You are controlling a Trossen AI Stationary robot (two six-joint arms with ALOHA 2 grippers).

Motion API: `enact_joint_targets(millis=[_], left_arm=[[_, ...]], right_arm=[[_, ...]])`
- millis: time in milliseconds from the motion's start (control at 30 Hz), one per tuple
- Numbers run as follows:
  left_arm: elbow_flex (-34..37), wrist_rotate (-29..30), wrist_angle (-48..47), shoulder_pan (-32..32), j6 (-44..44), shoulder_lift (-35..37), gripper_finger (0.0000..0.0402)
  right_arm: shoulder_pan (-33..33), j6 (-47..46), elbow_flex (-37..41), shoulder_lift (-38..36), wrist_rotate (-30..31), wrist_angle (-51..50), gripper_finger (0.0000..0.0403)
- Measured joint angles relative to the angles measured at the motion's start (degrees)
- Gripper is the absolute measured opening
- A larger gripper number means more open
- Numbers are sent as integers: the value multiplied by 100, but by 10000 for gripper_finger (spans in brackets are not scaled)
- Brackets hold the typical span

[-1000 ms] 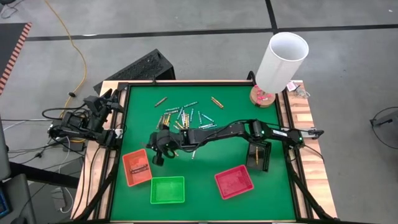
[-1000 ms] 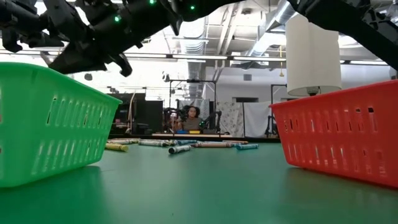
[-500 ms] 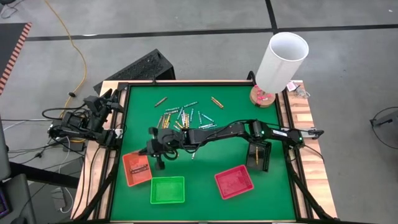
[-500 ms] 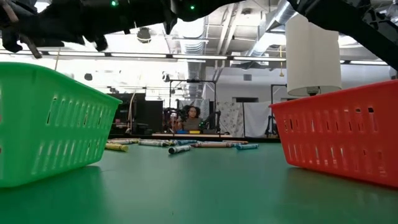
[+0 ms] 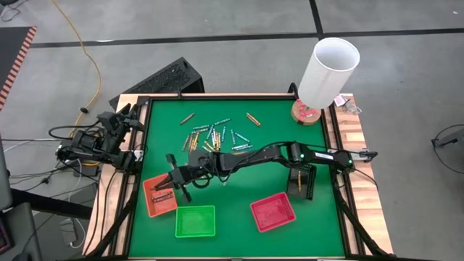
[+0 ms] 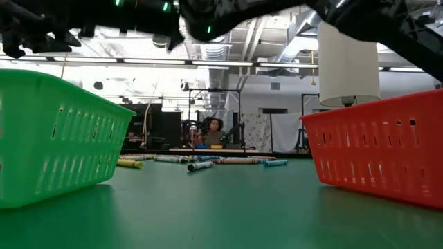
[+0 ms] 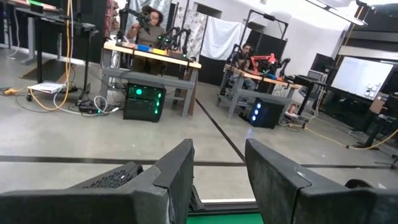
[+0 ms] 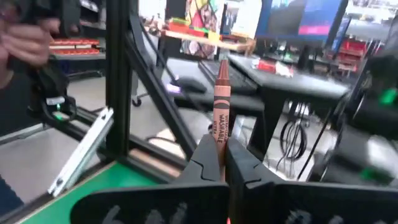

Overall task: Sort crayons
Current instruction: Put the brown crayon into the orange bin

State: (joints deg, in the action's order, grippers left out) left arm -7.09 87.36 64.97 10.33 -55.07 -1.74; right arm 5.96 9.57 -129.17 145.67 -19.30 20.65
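A: Right tool (image 5: 168,185) clamped on reddish-brown crayon (image 8: 221,106), long axis sticking straight out past fingertips. Hanging over orange tray (image 5: 148,206), directly below.

B: Tray contents? Looks like one dark stick, can't confirm. Green tray (image 5: 195,221), red tray (image 5: 272,212) beside, seemingly bare.

A: Loose crayons (image 5: 214,134) farther back on surface. Left tool (image 7: 217,180) parked off-edge, parted, holding nothing.
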Motion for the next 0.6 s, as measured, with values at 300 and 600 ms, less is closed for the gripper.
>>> enact_joint_targets(millis=[300, 600], left_arm=[[0, -19, -7, 0, 0, -1, 135], [0, -4, -118, 0, 70, -2, 135]], right_arm=[[-44, -190, -10, 284, -16, 346, 1], [-211, -1517, -3, 777, -421, 1438, 1]])
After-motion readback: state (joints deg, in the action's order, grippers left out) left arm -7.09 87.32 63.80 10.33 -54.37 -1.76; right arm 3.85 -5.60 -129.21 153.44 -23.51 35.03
